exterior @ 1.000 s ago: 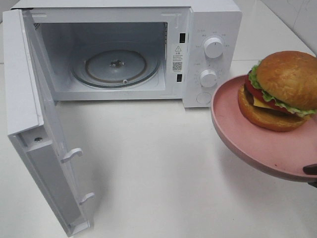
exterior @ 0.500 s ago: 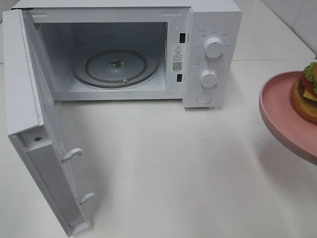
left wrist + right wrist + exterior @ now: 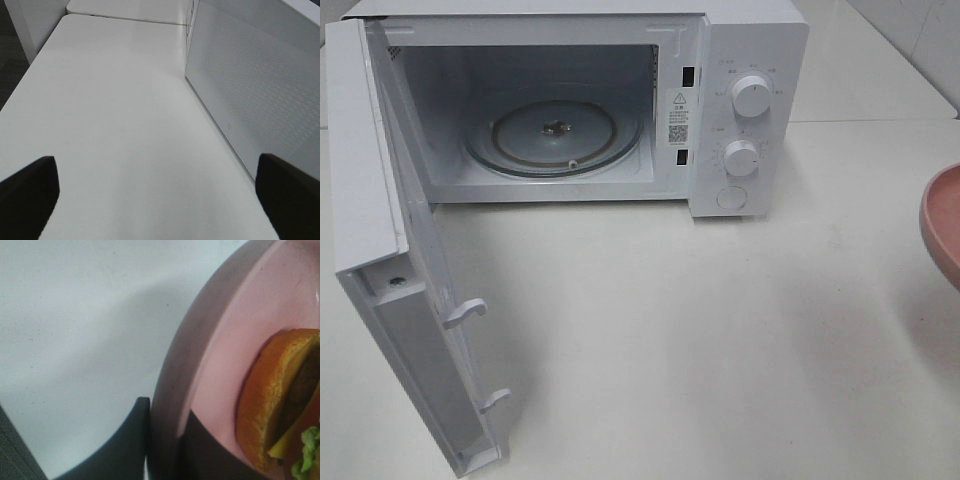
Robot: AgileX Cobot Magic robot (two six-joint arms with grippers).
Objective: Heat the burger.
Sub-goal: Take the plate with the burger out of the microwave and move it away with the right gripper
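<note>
The burger (image 3: 270, 405), with its brown bun, dark patty and green lettuce, lies on a round pink plate (image 3: 225, 350) in the right wrist view. My right gripper (image 3: 167, 440) is shut on the plate's rim, one black finger on each side of it. In the exterior view only a sliver of the pink plate (image 3: 945, 225) shows at the right edge, and the burger is out of that view. My left gripper (image 3: 160, 200) is wide open with nothing between its fingers, high over the white table beside the microwave.
The white microwave (image 3: 750, 40) stands at the back with its door (image 3: 380, 200) swung open to the left. Its glass turntable (image 3: 555, 135) is bare. Two knobs sit on its right panel. A white dotted panel (image 3: 260, 85) of the microwave runs close beside my left gripper.
The pink plate with the burger has moved to the right, almost out of the exterior view. The microwave and its door have not moved.
</note>
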